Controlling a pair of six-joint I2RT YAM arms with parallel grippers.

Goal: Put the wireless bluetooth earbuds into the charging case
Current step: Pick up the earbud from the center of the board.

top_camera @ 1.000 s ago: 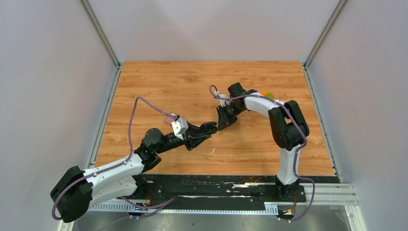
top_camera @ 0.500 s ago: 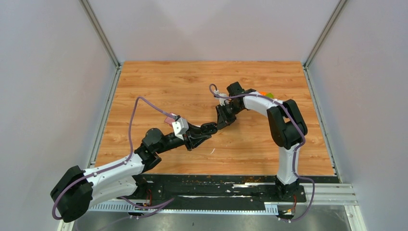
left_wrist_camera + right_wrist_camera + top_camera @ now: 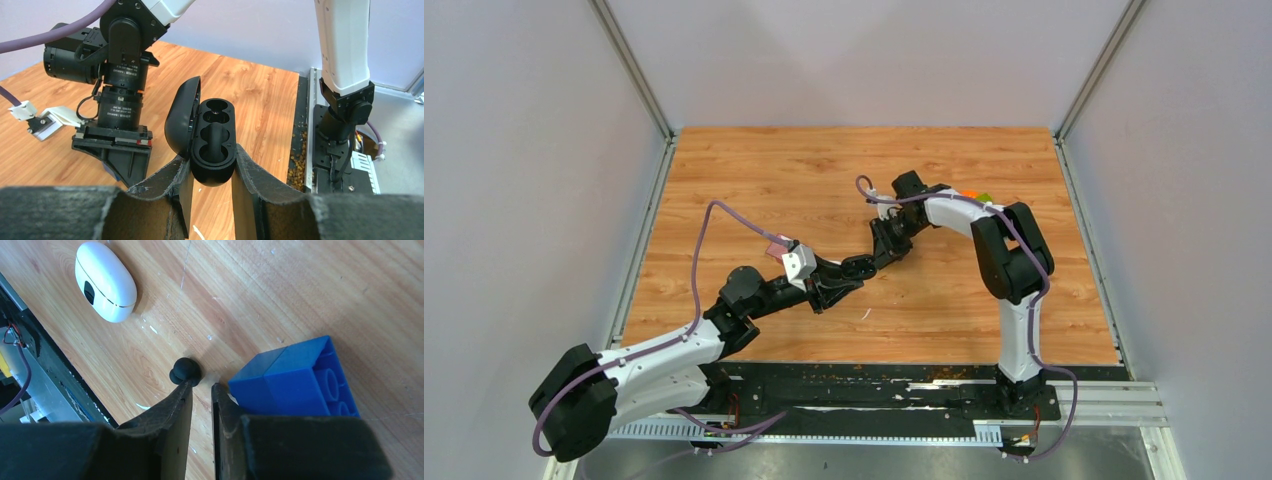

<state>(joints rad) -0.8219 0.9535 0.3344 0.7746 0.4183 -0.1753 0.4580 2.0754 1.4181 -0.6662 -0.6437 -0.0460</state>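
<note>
My left gripper [image 3: 210, 161] is shut on a black charging case [image 3: 214, 142], held above the table with its lid [image 3: 181, 117] swung open to the left. One well looks filled by an earbud, the other looks empty. My right gripper [image 3: 202, 386] points down at the table just beyond the case. Its jaws stand a narrow gap apart with only wood showing between them. A tiny black earbud [image 3: 185, 371] lies on the table against the tip of the left finger, outside the gap. In the top view the two grippers, left [image 3: 859, 268] and right [image 3: 886, 246], are almost touching. No white earbud is in view.
A blue block [image 3: 297, 380] lies right beside the right finger. A closed white case [image 3: 105, 281] lies farther off on the wood. A thin white sliver [image 3: 865, 314] lies near the front. Orange and green items [image 3: 977, 196] sit behind the right arm.
The right gripper has moved a little left and back, closer to the left gripper's tip. The left arm and the case have stayed put.
</note>
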